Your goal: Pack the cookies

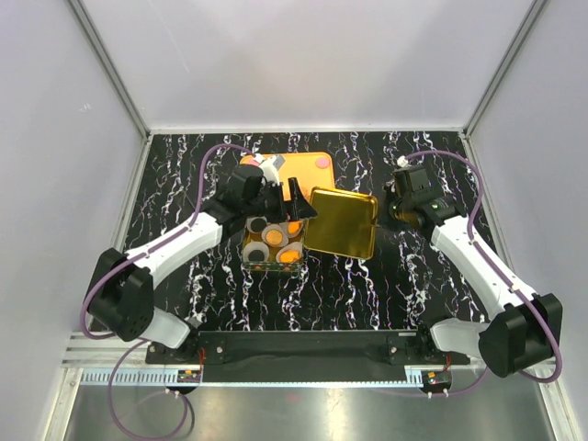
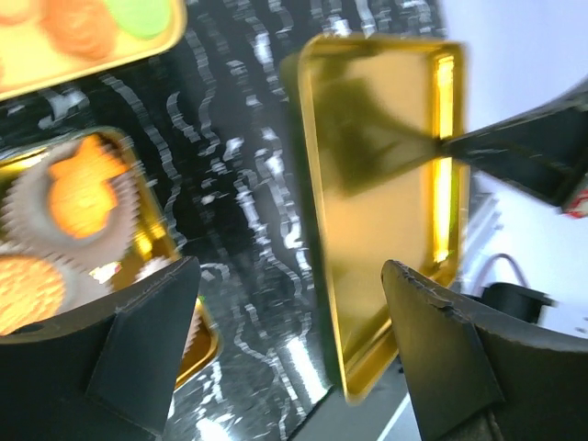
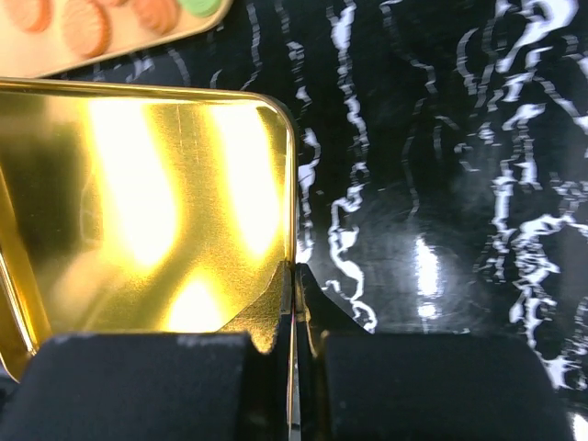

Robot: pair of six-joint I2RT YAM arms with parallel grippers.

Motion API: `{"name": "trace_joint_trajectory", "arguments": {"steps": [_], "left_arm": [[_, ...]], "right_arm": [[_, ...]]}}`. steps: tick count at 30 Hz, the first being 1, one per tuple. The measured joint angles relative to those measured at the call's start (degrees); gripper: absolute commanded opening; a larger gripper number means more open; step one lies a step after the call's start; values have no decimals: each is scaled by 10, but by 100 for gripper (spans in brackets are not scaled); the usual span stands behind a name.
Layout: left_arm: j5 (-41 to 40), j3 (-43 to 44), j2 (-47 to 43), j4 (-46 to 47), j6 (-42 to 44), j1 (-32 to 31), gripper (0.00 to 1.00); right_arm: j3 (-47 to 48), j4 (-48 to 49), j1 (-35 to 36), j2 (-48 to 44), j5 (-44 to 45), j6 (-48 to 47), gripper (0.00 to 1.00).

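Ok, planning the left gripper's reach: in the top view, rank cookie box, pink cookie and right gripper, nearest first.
1. Cookie box, right beside it.
2. Pink cookie, on the orange tray behind.
3. Right gripper, far right, pinching the gold lid.

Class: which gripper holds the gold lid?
The right gripper, shut on the lid's rim; the left gripper is open, holding nothing.

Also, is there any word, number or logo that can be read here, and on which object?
No text can be read.
The gold lid, gold tin and orange tray are plain.
The red and white patch at the edge of the left wrist view is too blurred.
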Motion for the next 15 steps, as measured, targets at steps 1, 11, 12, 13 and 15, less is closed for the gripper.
{"name": "trace_joint_trajectory", "arguments": {"steps": [1,11,12,13,15], "left_arm": [[6,0,2,9,-4,0,82],[66,-10,24,111,-72,-3,50],[70,-11,24,117,-78,-3,43],[74,-11,24,123,-83,-3,38],[79,-11,24,131,-89,-3,22]], "right_arm": [[0,2,0,0,-12,3,0],[0,47,2,1,-85,30,0],[-1,49,3,1,-87,32,0],[-2,54,3,1,-88,33,0],[-7,61,6,1,-88,33,0]]}}
